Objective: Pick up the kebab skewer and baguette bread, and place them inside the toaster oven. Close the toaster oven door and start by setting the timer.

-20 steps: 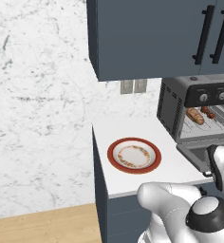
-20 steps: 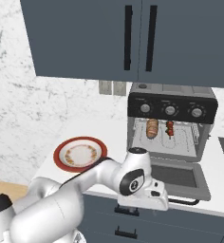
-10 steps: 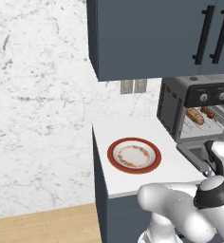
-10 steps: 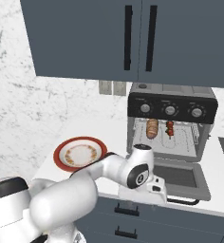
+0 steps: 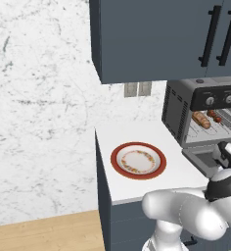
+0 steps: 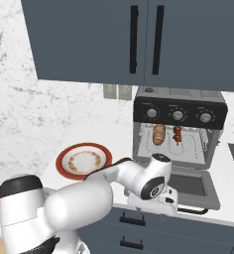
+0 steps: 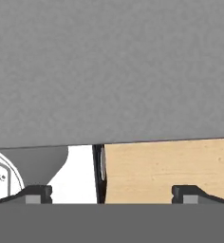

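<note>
Golden-brown slashed baguette loaf [image 6: 159, 134] and dark red chunked skewer [image 6: 177, 134] both on the rack inside the boxy dark grey toaster oven [image 6: 178, 101]. Glass-windowed drop-down door [image 6: 191, 186] hanging open. Gripper [image 7: 112, 193] spread wide, empty, low under the door's front edge. Best bet: lift from beneath, push evenly until shut.

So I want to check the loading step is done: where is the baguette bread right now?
The baguette bread lies on the rack inside the toaster oven, left of the kebab skewer, above the dropped-open toaster oven door in the right base view.
</note>
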Robot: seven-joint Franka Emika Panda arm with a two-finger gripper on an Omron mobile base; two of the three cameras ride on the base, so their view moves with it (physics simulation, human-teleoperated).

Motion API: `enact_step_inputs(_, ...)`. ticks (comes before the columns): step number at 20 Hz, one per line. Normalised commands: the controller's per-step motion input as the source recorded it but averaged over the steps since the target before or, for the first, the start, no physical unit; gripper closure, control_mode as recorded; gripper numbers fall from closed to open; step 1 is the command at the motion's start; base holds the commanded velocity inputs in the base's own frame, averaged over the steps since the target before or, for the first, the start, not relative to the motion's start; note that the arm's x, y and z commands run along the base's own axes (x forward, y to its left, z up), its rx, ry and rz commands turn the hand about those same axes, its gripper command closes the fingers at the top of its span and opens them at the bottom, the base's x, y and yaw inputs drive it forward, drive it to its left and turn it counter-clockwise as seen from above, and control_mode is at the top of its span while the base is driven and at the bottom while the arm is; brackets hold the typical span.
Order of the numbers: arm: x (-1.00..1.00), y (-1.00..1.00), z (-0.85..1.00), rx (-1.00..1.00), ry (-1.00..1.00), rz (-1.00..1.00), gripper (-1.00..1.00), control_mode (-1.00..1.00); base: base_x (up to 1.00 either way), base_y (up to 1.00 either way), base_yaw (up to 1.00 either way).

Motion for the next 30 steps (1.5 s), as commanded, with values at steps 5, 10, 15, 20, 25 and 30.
enact_step_inputs(5,0.42,0.00,-0.26,0.00,-0.21,0.00,-1.00,-1.00,0.00,0.00,0.00)
enact_step_inputs(10,0.28,0.01,-0.25,0.00,-0.25,0.00,-1.00,-1.00,0.00,0.00,0.00)
enact_step_inputs(15,0.33,0.00,-0.18,0.00,-0.15,0.00,-1.00,-1.00,0.00,0.00,0.00)
enact_step_inputs(20,0.64,0.00,0.01,0.00,-0.10,0.00,-1.00,-1.00,0.00,0.00,0.00)
enact_step_inputs(25,0.65,0.09,0.14,0.00,-0.17,0.00,-1.00,-1.00,0.00,0.00,0.00)
enact_step_inputs(30,0.70,0.26,0.27,0.00,-0.22,-0.01,-1.00,-1.00,0.00,0.00,0.00)
